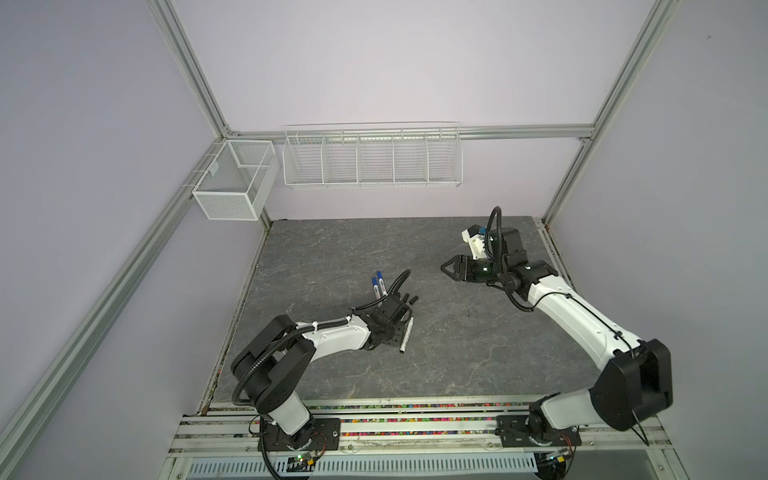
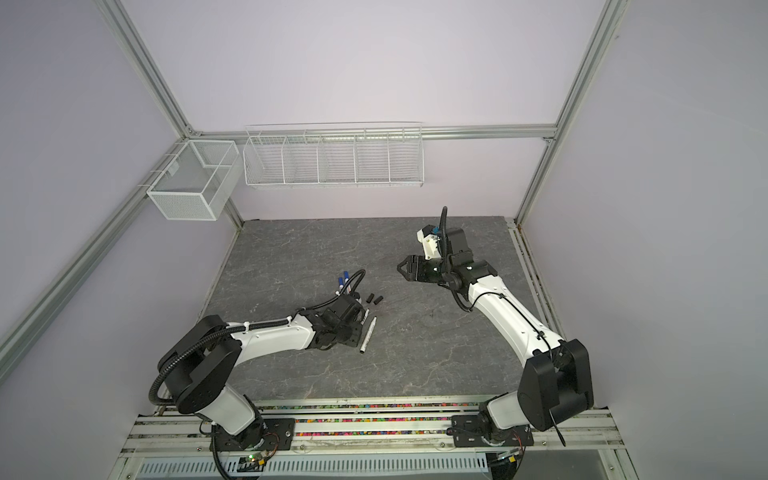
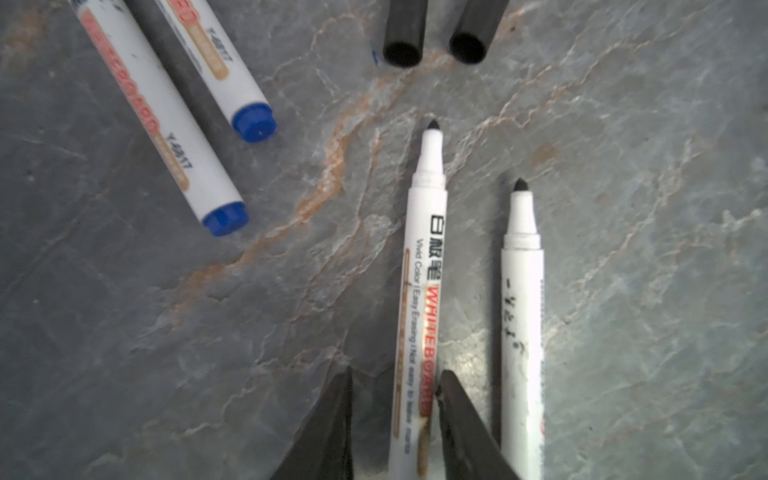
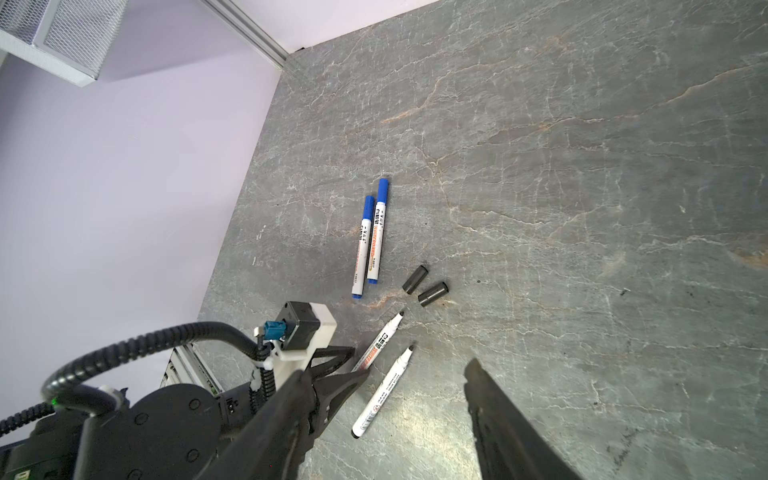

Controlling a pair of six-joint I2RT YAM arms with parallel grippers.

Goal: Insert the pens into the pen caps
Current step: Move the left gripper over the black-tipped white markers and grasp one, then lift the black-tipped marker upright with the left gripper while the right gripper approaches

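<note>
The left tool (image 3: 395, 376) straddled an uncapped black pen (image 3: 424, 266) lying on the counter (image 1: 415, 374), jaws unclenched with a gap at one side, probably to lift it toward the two black caps (image 3: 403, 33) just beyond its tip. The right tool (image 1: 444, 268) hung spread and empty, far right. Only the left wrist view showed that gap; the right wrist view showed most plainly the blue pens (image 4: 362, 249) capped.
</note>
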